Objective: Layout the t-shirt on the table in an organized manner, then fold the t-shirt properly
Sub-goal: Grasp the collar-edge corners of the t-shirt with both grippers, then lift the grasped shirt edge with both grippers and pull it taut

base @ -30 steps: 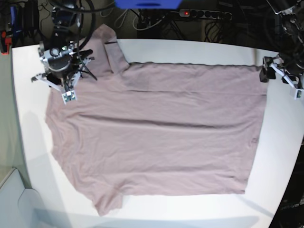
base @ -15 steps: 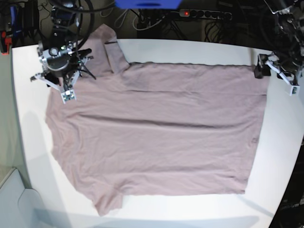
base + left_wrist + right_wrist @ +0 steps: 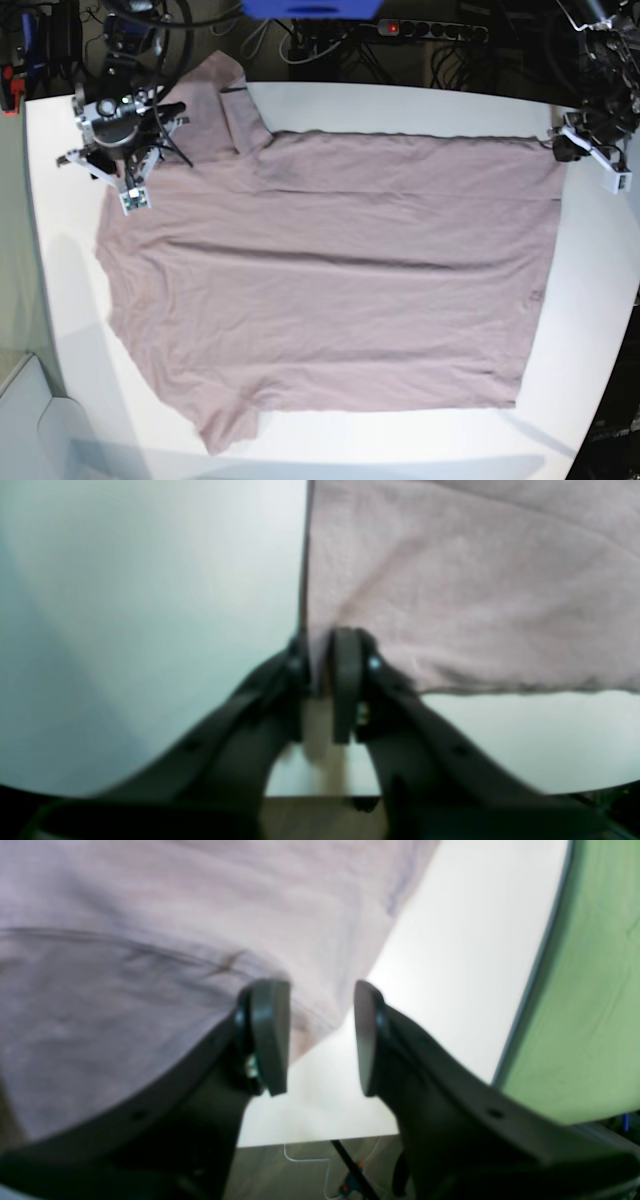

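- Left wrist view showed the left gripper (image 3: 320, 680) closing above the t-shirt's hem corner.
- Right gripper (image 3: 320, 1035) hung spread above the shoulder edge, holding nothing.
- Shirt lay spread across the table (image 3: 400, 100).

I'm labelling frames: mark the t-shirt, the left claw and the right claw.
t-shirt (image 3: 340, 270): base view, middle of body.
left claw (image 3: 320, 665): left wrist view, between fingertips closing above the hem corner.
right claw (image 3: 320, 1035): right wrist view, open gap.

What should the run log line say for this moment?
left pincer: closing above t-shirt hem corner | right pincer: open, above shoulder | t-shirt: flat on table
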`<state>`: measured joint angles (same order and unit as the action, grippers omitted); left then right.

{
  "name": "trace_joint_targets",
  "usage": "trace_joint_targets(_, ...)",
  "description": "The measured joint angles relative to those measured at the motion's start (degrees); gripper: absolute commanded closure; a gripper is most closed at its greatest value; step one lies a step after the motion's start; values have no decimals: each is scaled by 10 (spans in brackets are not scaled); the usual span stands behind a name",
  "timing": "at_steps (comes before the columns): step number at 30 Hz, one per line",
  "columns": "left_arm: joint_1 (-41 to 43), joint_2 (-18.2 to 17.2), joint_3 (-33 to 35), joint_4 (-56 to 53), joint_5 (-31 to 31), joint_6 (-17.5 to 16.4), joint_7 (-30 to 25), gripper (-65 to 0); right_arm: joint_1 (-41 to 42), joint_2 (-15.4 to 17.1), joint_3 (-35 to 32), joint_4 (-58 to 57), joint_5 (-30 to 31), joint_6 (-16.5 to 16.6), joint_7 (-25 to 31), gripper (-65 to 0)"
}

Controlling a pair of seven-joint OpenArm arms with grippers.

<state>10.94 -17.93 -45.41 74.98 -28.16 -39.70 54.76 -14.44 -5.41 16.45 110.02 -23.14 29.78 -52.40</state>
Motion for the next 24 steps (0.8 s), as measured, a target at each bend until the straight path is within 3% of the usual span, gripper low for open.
trace_joint_targets(7,-7,0,25,1,-3,-2,0,-49,-28,-23,-3,0,5,0,7,-231)
trace_joint_targets(12,-10,0,25,-2,-1,-4,0,0,-52,-33,1,0,-2,0,-2,-282)
trace_joint_targets(19,-10,0,27,-3,0,-4,-15,-3,-72,-35,-5,25,4,0,1,-303)
trace_joint_targets(22,-10,1,27,-3,0,-4,-16,-3,-85,-35,-1,32,0,33,-4,-303)
trace_joint_targets(24,-10,0,27,-3,0,-4,-16,-3,-86,-37,-1,32,0,36,-3,-303)
